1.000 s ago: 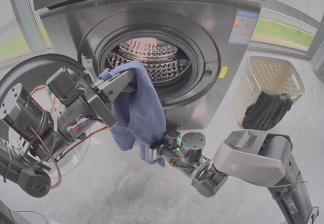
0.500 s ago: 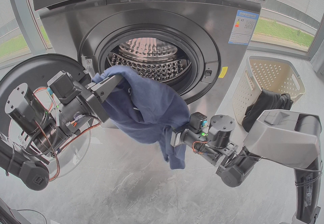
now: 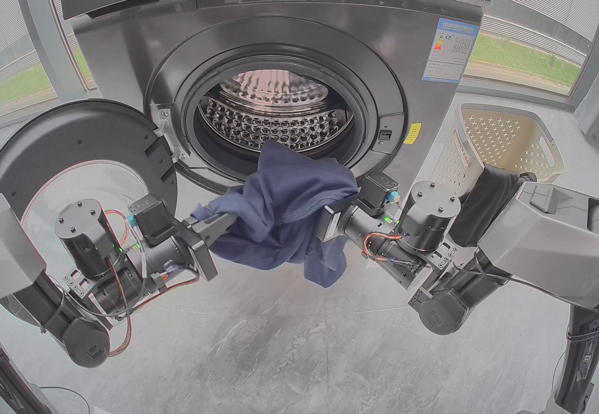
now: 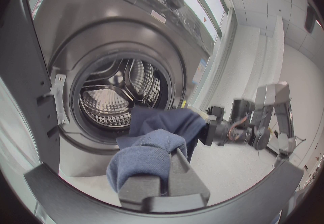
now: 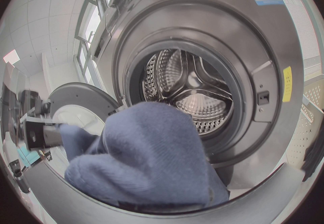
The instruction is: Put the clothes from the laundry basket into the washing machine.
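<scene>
Blue knit cloth, soft and slightly fuzzy, hangs bunched in the air in front of the washer (image 3: 399,41): the blue garment (image 3: 281,209) is stretched between the two grippers, just below the near lip of the round opening. Its highest fold reaches the lower edge of the opening, and a loose tail droops toward the floor (image 3: 262,346) beneath the right gripper (image 3: 327,222).

The left gripper (image 3: 215,227), low and left of the opening, is clamped on one end of the garment. In the left wrist view its dark, wedge-shaped fingers (image 4: 182,170) are pressed together with a rolled fold of cloth pinched between them. The right gripper, to the right and a little higher, carries the other end. The cloth gathers tightly to it and wraps over its tips, so it grips a bunch with its fingers buried from sight.

The washer is brushed grey metal with a glossy dark panel under wrinkled plastic film. Its drum (image 3: 274,103) is shiny steel, dotted with small holes and ridged with smooth paddles, and holds no clothes. The round door (image 3: 81,141), dark-rimmed with a glass centre, stands swung open at left.

At far right a cream plastic basket (image 3: 499,134) with perforated walls stands beside the washer, a black garment (image 3: 490,200) spilling over its near rim. The floor is pale, marbled grey tile.
</scene>
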Available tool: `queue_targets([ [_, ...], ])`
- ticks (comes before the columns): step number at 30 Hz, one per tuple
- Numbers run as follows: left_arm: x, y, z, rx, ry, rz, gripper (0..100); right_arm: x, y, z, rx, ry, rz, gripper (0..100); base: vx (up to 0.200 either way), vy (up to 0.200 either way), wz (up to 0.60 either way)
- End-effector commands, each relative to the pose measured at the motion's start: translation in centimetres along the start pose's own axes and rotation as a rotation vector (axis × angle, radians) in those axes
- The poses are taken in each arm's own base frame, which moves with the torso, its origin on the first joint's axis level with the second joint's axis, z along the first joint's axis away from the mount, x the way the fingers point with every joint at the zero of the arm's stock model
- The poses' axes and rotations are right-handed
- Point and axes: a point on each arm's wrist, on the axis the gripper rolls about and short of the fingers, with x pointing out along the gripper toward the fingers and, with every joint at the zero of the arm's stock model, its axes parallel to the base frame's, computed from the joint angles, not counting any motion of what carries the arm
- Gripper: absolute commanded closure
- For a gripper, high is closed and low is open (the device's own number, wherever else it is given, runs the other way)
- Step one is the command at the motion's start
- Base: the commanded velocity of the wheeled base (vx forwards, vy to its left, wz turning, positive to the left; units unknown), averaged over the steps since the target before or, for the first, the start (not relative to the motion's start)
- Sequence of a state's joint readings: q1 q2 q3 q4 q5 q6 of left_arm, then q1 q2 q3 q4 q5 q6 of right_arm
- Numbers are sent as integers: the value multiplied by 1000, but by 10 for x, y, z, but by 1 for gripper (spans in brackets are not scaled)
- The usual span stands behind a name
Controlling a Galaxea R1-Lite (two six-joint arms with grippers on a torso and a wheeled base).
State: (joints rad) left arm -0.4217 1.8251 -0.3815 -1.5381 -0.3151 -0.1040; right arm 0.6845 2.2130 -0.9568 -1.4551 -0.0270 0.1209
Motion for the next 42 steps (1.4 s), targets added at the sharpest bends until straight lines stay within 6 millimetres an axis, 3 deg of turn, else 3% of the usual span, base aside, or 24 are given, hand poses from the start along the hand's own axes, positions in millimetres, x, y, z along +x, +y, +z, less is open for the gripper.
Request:
queue_targets([
  [1, -2, 2, -38, 3, 145, -13, 100, 4, 15, 20, 10, -64, 32, 100, 0, 0, 0],
  [4, -2, 2, -48, 29, 183, -32, 100, 4, 22, 21, 16, -70, 50, 100, 0, 0, 0],
  [10, 0, 6, -47, 37, 176, -22, 100, 3, 26, 20, 18, -66, 58, 100, 0, 0, 0],
  [11, 0, 7, -47, 38, 177, -19, 0, 3, 26, 20, 16, -67, 58, 100, 0, 0, 0],
  [17, -5, 3, -54, 28, 213, -48, 0, 5, 19, 22, 12, -74, 42, 100, 0, 0, 0],
  [24, -25, -6, -76, 63, 335, -140, 0, 8, 18, 24, 11, -90, 40, 100, 0, 0, 0],
  [42, -61, -19, -100, 97, 499, -260, 0, 10, 13, 26, 7, -93, 27, 100, 0, 0, 0],
])
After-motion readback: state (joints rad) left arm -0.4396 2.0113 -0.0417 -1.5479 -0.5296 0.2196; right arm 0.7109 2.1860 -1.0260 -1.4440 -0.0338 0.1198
